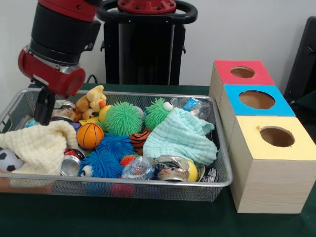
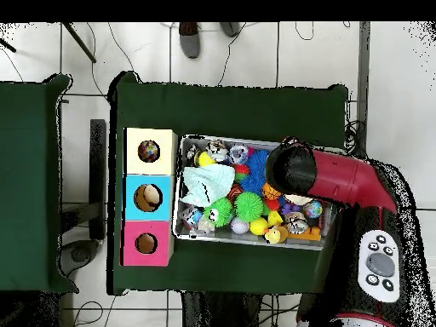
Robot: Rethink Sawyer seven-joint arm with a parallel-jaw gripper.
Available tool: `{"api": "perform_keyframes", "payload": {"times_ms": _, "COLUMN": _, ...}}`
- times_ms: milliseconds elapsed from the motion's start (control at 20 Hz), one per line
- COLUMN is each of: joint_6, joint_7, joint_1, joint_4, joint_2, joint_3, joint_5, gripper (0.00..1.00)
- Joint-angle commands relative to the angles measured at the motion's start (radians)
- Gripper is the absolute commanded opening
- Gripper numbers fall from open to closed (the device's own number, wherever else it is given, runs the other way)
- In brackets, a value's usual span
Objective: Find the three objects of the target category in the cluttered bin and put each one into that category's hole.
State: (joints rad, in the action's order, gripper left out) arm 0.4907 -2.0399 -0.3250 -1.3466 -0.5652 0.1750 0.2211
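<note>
The silver wire mesh bin (image 1: 224, 163) stands on the green table, full of clutter; it also shows in the overhead view (image 2: 249, 241). The yellow-topped wooden box (image 1: 301, 148) stands nearest the camera at the right, with its round hole (image 1: 277, 136) on top. In the overhead view this hole (image 2: 149, 152) shows a small round thing inside. My gripper (image 1: 43, 114) hovers above the bin's left end, over a cream cloth (image 1: 39, 145). Its tip shows in front of the cloth. In the overhead view the arm's wrist (image 2: 291, 167) covers it.
In the bin lie an orange basketball (image 1: 90, 135), a soccer ball (image 1: 9, 159), green (image 1: 123, 118) and blue (image 1: 111, 148) spiky balls, a mint cloth (image 1: 182, 136), a plush toy (image 1: 91, 101) and cans (image 1: 170, 168). Blue-topped (image 1: 256, 99) and red-topped (image 1: 242, 72) boxes stand behind the yellow one.
</note>
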Motion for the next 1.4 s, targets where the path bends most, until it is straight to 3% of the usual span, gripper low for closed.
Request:
{"api": "perform_keyframes", "payload": {"times_ms": 50, "joint_6": 0.043, "joint_7": 0.154, "joint_1": 0.008, "joint_4": -0.094, "joint_2": -0.028, "joint_3": -0.155, "joint_5": 0.092, "gripper": 1.00}}
{"api": "perform_keyframes", "payload": {"times_ms": 700, "joint_6": -0.003, "joint_7": 0.117, "joint_1": -0.057, "joint_4": -0.133, "joint_2": -0.038, "joint_3": -0.212, "joint_5": 0.103, "gripper": 1.00}}
{"api": "perform_keyframes", "payload": {"times_ms": 1000, "joint_6": -0.050, "joint_7": 0.142, "joint_1": -0.152, "joint_4": -0.196, "joint_2": -0.038, "joint_3": -0.287, "joint_5": 0.101, "gripper": 1.00}}
{"api": "perform_keyframes", "payload": {"times_ms": 1400, "joint_6": -0.065, "joint_7": 0.205, "joint_1": -0.222, "joint_4": -0.211, "joint_2": -0.042, "joint_3": -0.335, "joint_5": 0.183, "gripper": 1.00}}
